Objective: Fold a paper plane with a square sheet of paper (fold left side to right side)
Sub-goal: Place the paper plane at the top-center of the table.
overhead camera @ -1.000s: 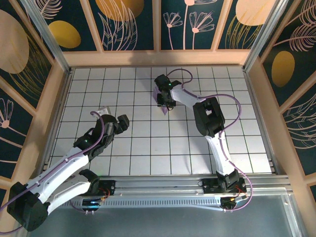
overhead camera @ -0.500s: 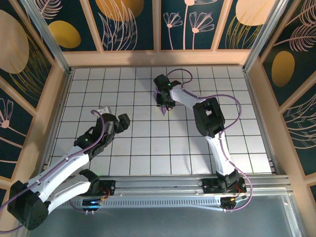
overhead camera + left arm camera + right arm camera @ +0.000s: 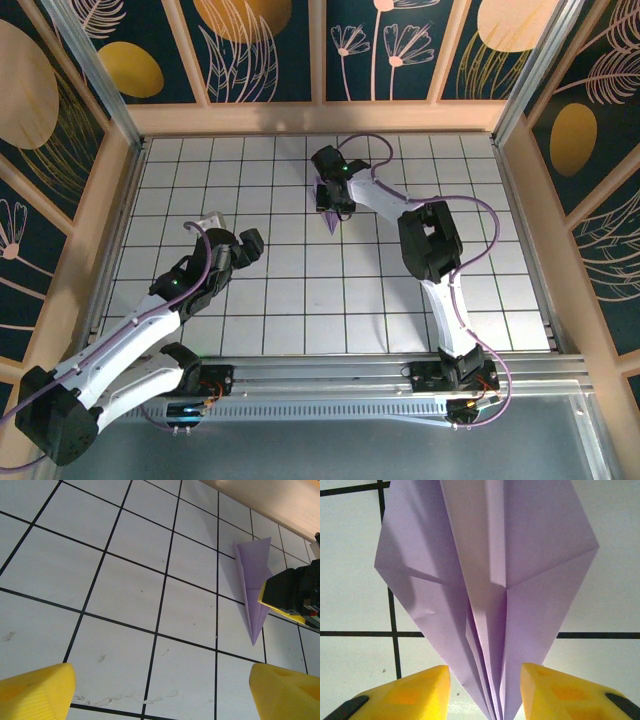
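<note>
Toward the middle of the table's far edge, the paper plane point(image 3: 331, 222) is laid flat on the gridded table point(image 3: 300, 310), its nose pointed at the near edge. It is straddled by the right gripper point(image 3: 336, 205), whose yellow fingers point(image 3: 415, 692) are parted a little on either side of the centre ridge. A strip of table is seen between one finger and the paper, so the plane is not clamped. Nearer the left edge, the left gripper point(image 3: 230, 232) is spread wide and nothing is held in it.
</note>
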